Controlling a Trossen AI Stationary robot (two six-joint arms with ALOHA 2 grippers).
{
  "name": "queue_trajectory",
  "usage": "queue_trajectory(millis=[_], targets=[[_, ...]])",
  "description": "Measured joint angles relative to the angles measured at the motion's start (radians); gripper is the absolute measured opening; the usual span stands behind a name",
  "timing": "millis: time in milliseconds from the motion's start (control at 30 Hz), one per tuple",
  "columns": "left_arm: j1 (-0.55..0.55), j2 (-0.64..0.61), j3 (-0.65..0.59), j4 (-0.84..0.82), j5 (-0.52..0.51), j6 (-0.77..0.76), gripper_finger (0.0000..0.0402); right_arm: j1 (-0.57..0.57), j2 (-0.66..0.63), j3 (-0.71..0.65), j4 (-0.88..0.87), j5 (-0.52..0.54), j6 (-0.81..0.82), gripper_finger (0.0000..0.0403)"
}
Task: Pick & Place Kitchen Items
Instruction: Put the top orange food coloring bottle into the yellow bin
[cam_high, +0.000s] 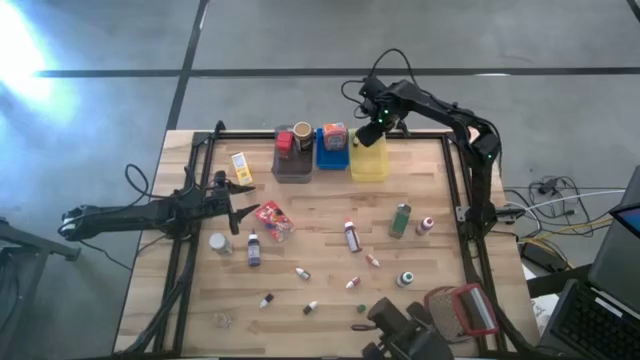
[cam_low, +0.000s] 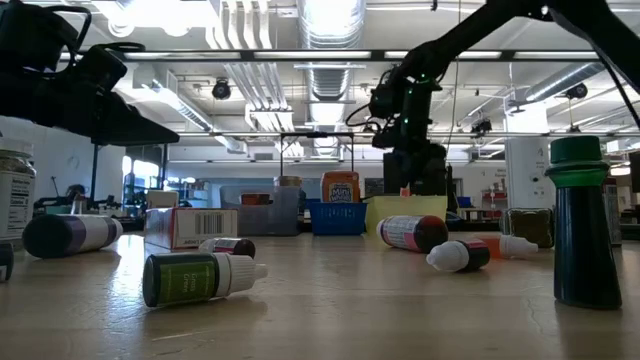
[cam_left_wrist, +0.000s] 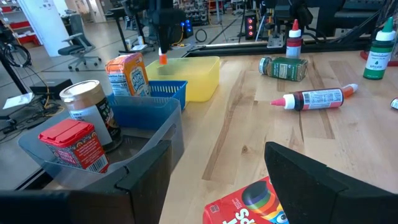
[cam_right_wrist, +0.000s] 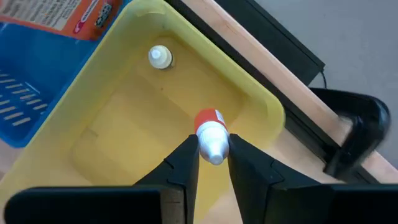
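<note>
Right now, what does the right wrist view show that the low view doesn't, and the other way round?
Only the right wrist view: the inside of the yellow bin with a small white-capped bottle lying in it, and the right tool shut on a white-capped orange-red bottle.
Only the low view: bottles lying on the table, such as the green-label bottle, and the dark green bottle standing.
Both: the yellow bin, the blue bin beside it, the right tool above.
</note>
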Motion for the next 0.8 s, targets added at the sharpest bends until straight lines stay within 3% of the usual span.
queue_trajectory(millis=[233,533,800], targets=[[0.000,0.000,0.000,0.000,0.000,0.000,0.0261,0.022,0.048,0.011,0.062,-0.016,-0.036,0.0058],[0.000,0.000,0.000,0.000,0.000,0.000,0.0261,0.022,0.095,0.010,0.099,-0.022,-0.038,0.0076],[0.000,0.000,0.000,0.000,0.001,0.000,0.0261,0.025,0.134,0.009,0.138,-0.058,-0.043,0.0059]])
